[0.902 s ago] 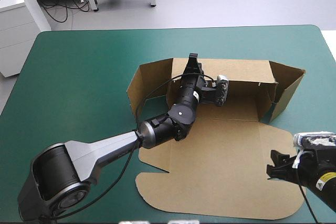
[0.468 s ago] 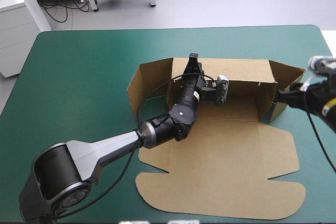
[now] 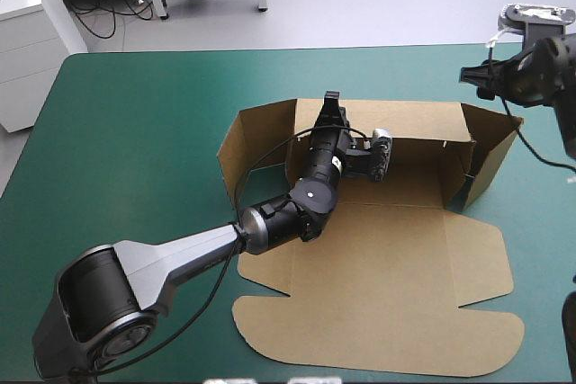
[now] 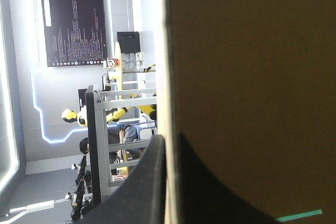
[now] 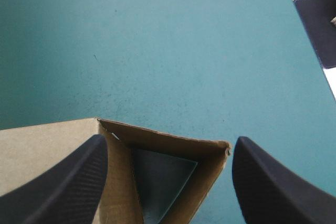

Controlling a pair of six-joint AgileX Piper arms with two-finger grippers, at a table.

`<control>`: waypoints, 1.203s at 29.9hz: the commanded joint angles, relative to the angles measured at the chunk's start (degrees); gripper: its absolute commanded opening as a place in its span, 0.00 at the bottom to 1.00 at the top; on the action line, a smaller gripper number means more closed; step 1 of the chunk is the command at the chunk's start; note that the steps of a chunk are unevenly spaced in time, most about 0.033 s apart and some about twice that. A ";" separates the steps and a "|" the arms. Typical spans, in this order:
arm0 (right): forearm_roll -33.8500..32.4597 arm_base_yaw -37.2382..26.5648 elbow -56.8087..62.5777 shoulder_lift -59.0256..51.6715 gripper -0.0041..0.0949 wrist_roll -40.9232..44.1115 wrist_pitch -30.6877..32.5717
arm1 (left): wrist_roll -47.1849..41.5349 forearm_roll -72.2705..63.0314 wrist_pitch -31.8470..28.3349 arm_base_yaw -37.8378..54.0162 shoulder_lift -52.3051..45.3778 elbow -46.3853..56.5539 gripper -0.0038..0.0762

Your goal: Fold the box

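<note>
The brown box (image 3: 387, 258) lies mid-table. Its back wall (image 3: 405, 119) and both side flaps stand raised, and the lid is flat toward the near edge. My left gripper (image 3: 329, 102) is shut on the back wall's top edge near its left end. In the left wrist view the board (image 4: 247, 77) runs between the left gripper (image 4: 167, 141) fingers. My right gripper (image 3: 474, 74) hovers open above the raised right flap (image 3: 493, 146). The right wrist view looks down past the open right gripper (image 5: 170, 141) onto that flap's corner (image 5: 173, 145).
Bare teal-green cover (image 3: 135, 132) stretches left of the box and behind it to the far edge. The table's right edge lies close beside the right flap, with a dark mat (image 5: 317, 24) on the floor beyond it.
My right gripper has travelled from the near right corner along the table's right side to above the box's right flap. The left gripper and box have not moved.
</note>
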 commanded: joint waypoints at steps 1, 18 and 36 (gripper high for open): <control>10.45 -5.73 -7.18 1.82 0.67 -9.04 0.55 | -0.79 0.41 0.06 -0.27 -2.40 -1.41 0.04; 19.48 -12.38 -10.46 15.70 0.67 -18.32 1.30 | -2.21 0.41 0.06 -0.27 -2.40 -1.41 0.04; 20.43 -12.38 0.76 9.27 0.67 -23.66 2.19 | -2.21 0.41 0.39 -0.27 -2.31 -1.41 0.04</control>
